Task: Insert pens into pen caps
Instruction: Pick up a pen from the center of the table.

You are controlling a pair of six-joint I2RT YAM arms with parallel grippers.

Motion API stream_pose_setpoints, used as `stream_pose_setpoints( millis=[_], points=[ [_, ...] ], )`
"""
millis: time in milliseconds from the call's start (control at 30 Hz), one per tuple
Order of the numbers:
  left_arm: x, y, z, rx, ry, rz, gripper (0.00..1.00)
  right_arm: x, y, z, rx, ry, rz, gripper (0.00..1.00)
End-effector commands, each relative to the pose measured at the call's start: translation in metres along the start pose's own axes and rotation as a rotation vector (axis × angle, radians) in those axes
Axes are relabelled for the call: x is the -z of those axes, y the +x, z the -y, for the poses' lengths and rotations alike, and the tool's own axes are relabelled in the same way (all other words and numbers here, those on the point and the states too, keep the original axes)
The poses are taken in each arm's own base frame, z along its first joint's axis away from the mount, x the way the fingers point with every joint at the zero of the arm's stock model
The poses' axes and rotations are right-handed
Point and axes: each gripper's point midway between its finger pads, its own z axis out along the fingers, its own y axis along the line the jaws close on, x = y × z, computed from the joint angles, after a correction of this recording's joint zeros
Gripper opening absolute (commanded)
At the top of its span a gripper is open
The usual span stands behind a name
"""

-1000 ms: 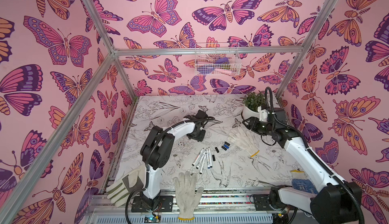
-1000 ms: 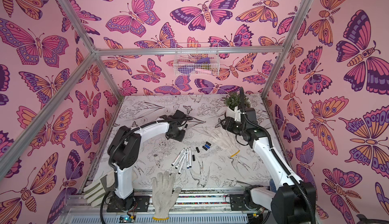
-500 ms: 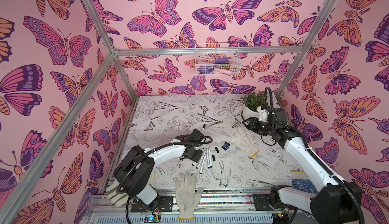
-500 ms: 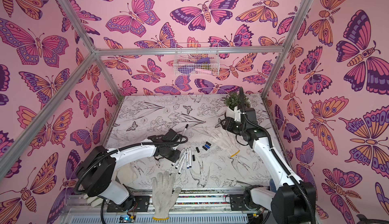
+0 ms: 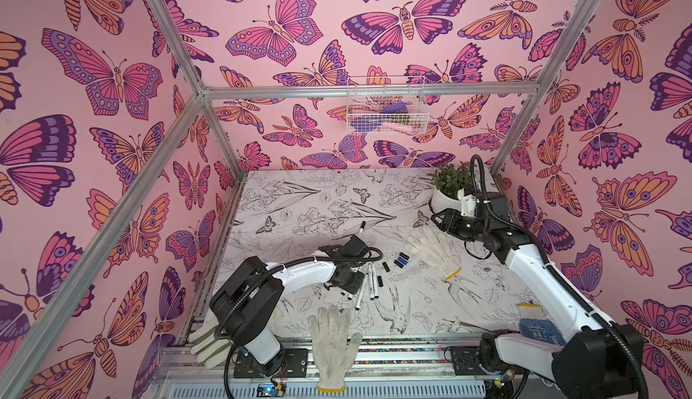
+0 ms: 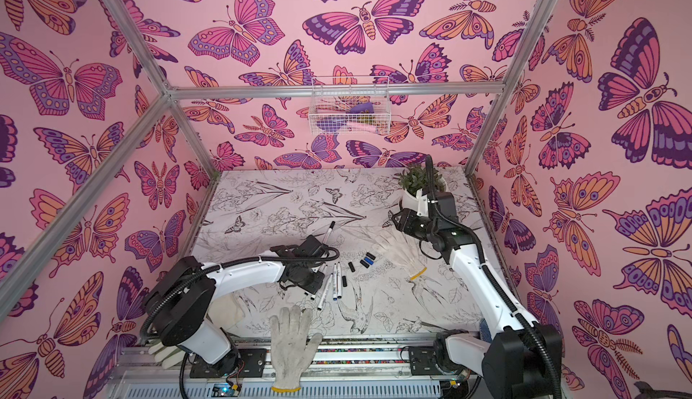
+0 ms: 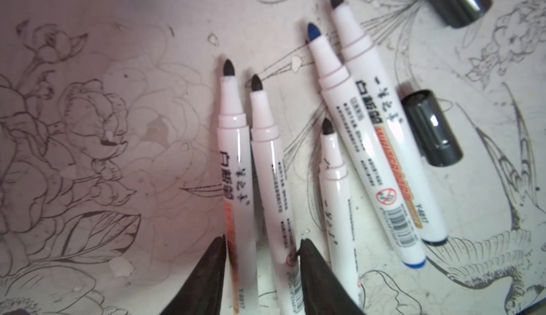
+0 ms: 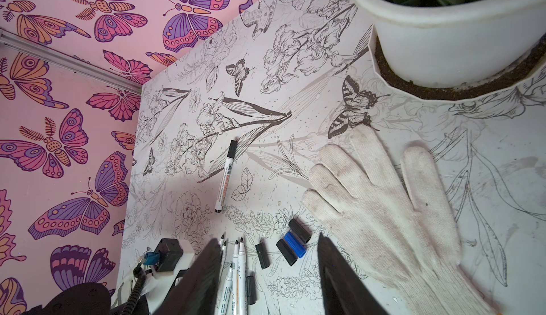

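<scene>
Several uncapped white pens (image 5: 365, 284) (image 6: 329, 286) lie side by side near the table's front middle. My left gripper (image 5: 346, 293) (image 7: 261, 244) is low over them and open, its fingers either side of the two leftmost pens (image 7: 233, 151) (image 7: 269, 165), with a gap still between those two. Loose black pen caps (image 5: 385, 266) (image 7: 431, 127) and a blue cap (image 8: 294, 244) lie just right of the pens. One capped pen (image 5: 360, 230) (image 8: 226, 177) lies alone farther back. My right gripper (image 5: 436, 219) (image 8: 269, 239) hangs open and empty at the back right, above a white glove (image 5: 430, 247).
A potted plant (image 5: 445, 195) stands at the back right, close behind my right arm. A second white glove (image 5: 333, 341) lies over the front edge. Folded gloves (image 5: 206, 341) sit at the front left. A wire basket (image 5: 385, 108) hangs on the back wall.
My left arm has swung from the capped pen at mid-table forward to the row of uncapped pens, and its jaws have narrowed a little. The right arm has stayed put.
</scene>
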Motion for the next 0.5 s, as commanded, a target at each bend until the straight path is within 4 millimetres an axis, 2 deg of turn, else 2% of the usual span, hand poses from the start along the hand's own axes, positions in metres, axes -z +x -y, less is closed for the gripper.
stream_pose_setpoints(
  millis=[0,333,467],
  points=[
    [-0.001,0.001,-0.006,0.016,-0.035,0.004,0.44,0.001,0.0,0.0,0.021,0.0,-0.002,0.55],
    [0.028,-0.014,-0.004,0.005,-0.017,0.116,0.46,0.0,0.002,0.0,0.019,-0.003,-0.009,0.55],
    [0.028,-0.01,-0.007,0.012,-0.023,0.117,0.45,-0.001,0.002,0.0,0.018,-0.006,-0.012,0.54]
  ],
)
